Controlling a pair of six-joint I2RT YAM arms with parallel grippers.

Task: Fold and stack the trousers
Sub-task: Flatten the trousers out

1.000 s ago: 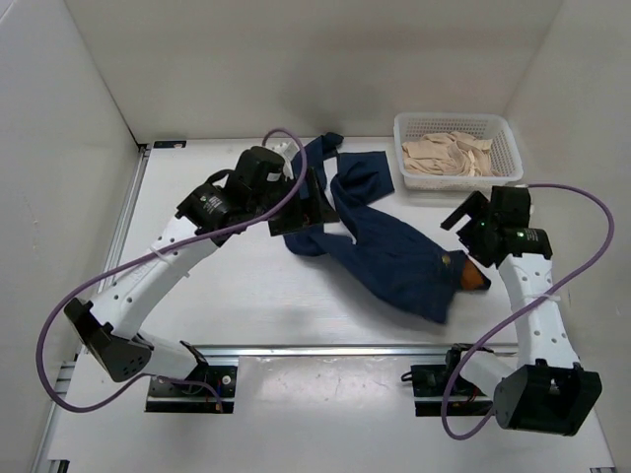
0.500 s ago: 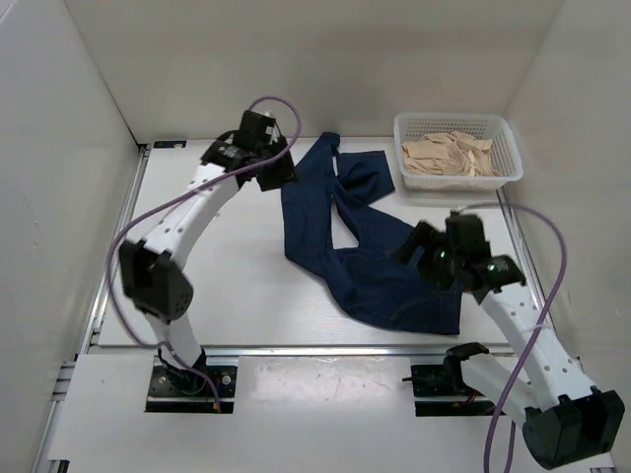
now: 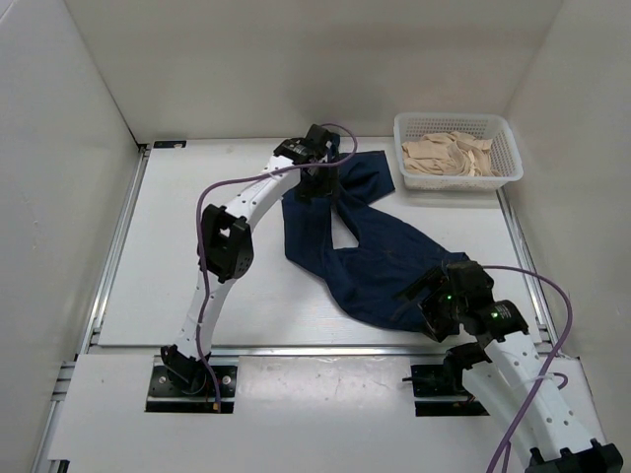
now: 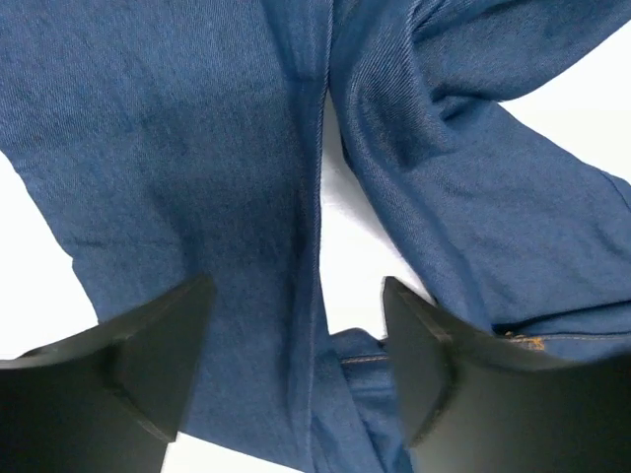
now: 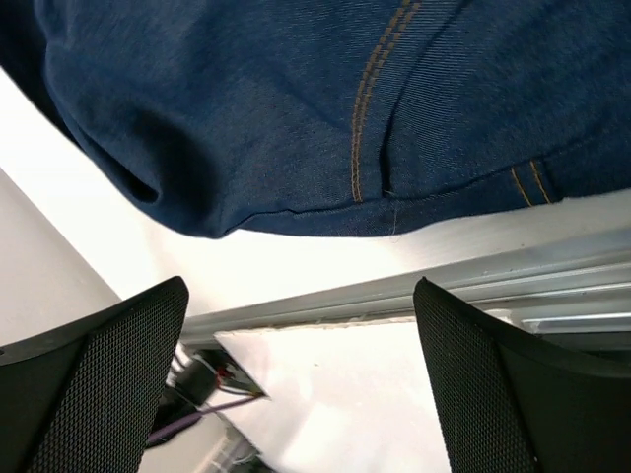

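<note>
Trousers point(image 3: 385, 271) lie diagonally, legs far-left, waist near-right; left gripper point(image 4: 296, 296) and right gripper point(image 5: 301, 291) gape wide, empty.

White enclosure walls point(image 3: 296, 59), white tabletop point(image 3: 187, 276), aluminium rail point(image 3: 296, 350) along near edge, even light

You find no readable text, label, brand, number or sign in any view, neither on the cloth nor the arms.
</note>
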